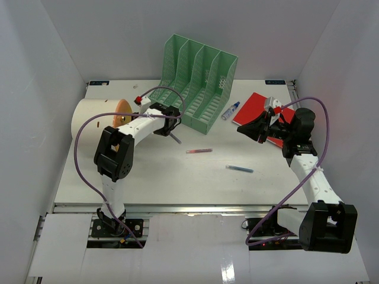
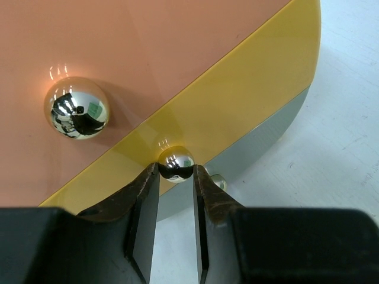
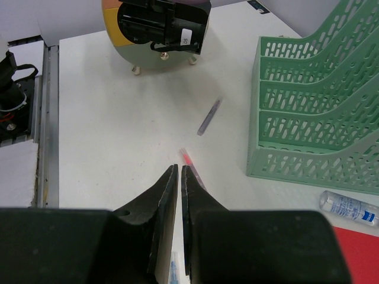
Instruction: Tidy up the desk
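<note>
So the left gripper has its jaws clamped on a small chrome knob of the round drawer box. The right gripper jaws are pressed together, empty, over the white counter that spreads under both arms.

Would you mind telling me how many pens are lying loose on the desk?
3. On the desk: a red pen in the middle, a blue pen right of it nearer the front, a dark pen before the green file rack. The arms may hide others.

Small chrome knob: edges hidden by the left gripper, its fingers closed on it.
Red notebook: near right part hidden under the right gripper.
Bottle: label too small to read.
</note>
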Motion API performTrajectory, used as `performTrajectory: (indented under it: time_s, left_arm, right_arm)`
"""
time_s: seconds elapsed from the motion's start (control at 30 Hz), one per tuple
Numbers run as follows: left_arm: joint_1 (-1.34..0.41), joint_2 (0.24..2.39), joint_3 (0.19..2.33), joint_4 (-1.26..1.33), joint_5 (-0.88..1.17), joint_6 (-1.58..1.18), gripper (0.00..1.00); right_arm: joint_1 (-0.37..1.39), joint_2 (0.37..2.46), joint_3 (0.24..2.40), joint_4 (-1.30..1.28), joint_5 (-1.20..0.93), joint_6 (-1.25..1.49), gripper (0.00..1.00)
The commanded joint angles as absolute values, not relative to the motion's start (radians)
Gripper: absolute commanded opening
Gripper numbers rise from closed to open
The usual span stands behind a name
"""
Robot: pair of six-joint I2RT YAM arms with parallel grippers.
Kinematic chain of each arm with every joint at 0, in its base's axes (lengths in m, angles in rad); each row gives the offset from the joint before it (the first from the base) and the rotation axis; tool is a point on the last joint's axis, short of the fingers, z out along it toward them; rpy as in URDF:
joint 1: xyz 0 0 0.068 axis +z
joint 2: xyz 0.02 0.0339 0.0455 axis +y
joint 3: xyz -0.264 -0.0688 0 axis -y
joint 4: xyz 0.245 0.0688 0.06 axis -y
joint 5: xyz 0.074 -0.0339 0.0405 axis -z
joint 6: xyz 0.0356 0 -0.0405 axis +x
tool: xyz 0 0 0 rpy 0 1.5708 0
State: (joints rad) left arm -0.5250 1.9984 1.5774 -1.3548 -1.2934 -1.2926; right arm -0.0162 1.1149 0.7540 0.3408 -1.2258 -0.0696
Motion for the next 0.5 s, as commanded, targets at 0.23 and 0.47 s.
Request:
performTrajectory:
  time_s: [0.23,0.47]
  left_arm:
    - [-0.505,1.925,1.54,-1.405,-1.331,-1.296,0.06]
    - [-0.553,1.933,1.575,-1.405,-1.306,-1.28,0.03]
  right_arm:
    - [-0.023,1.114,0.752,0.365,-1.249,-0.066,0.12]
    - [-0.023,1.117,0.752,0.367,-1.25,-0.064,0.12]
